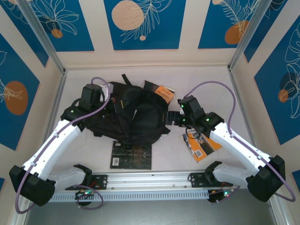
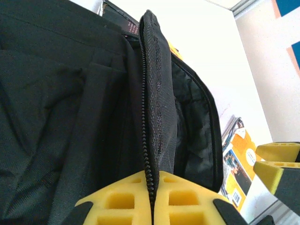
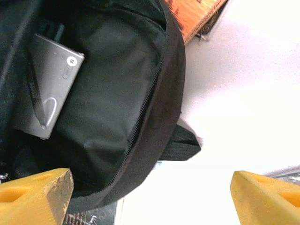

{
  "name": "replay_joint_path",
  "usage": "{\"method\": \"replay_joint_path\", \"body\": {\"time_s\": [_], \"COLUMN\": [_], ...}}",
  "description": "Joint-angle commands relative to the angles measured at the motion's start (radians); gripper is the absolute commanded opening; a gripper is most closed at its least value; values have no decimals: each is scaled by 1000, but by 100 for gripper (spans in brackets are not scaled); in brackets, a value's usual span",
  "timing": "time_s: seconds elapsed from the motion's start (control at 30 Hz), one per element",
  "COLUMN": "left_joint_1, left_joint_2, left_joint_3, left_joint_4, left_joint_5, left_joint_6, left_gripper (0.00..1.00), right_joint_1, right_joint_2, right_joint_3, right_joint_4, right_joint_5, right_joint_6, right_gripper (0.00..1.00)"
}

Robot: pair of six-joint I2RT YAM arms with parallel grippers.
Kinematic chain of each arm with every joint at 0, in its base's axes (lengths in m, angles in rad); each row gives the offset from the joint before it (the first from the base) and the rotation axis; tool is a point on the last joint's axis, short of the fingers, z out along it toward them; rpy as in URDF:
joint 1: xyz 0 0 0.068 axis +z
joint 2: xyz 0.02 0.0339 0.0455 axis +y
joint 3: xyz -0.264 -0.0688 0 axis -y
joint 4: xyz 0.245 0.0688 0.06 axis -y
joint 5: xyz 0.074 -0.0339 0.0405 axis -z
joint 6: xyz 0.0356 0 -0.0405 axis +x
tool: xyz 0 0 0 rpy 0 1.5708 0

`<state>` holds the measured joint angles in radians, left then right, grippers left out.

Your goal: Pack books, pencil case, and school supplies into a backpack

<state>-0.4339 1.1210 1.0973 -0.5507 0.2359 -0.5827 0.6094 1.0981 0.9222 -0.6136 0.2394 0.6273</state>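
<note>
The black backpack (image 1: 136, 115) lies mid-table with its main pocket unzipped. My left gripper (image 1: 111, 101) is shut on the pocket's zip edge (image 2: 151, 154) and holds it up. Open and empty, my right gripper (image 3: 152, 197) hovers at the pocket's mouth (image 1: 172, 118). A grey flat book (image 3: 54, 79) lies inside the pocket. The black book (image 1: 131, 154) lies in front of the backpack. Beyond the bag, the orange-and-black book (image 1: 160, 91) pokes out. The orange-and-white book (image 1: 202, 146) is under my right arm. The pencil case is out of view.
The right gripper's yellow fingers (image 2: 281, 166) appear at the edge of the left wrist view, over the orange-and-white book (image 2: 239, 164). A black strap (image 3: 180, 145) trails from the bag onto the white table (image 3: 243, 93). Tall walls ring the table (image 1: 234, 75).
</note>
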Motion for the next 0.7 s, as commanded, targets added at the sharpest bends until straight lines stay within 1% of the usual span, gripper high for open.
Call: {"method": "replay_joint_path", "body": {"time_s": [0.0, 0.2, 0.3, 0.53, 0.67], "left_joint_1": [7, 7, 8, 7, 10], "left_joint_2": [23, 48, 51, 31, 36], "left_joint_3": [-11, -14, -9, 5, 40], "left_joint_4": [28, 42, 33, -7, -22], "left_joint_5": [43, 93, 96, 29, 19], "left_joint_6": [-36, -79, -78, -47, -31], "left_gripper": [0, 0, 0, 0, 0], "right_joint_1": [11, 11, 10, 7, -5], "right_joint_2": [8, -24, -37, 1, 31], "right_joint_3": [41, 71, 64, 42, 33], "right_joint_4": [-102, -165, -188, -164, -114], "right_joint_5": [26, -24, -17, -66, -90], "right_joint_6": [4, 19, 53, 66, 43], "right_gripper": [90, 88, 87, 86, 85]}}
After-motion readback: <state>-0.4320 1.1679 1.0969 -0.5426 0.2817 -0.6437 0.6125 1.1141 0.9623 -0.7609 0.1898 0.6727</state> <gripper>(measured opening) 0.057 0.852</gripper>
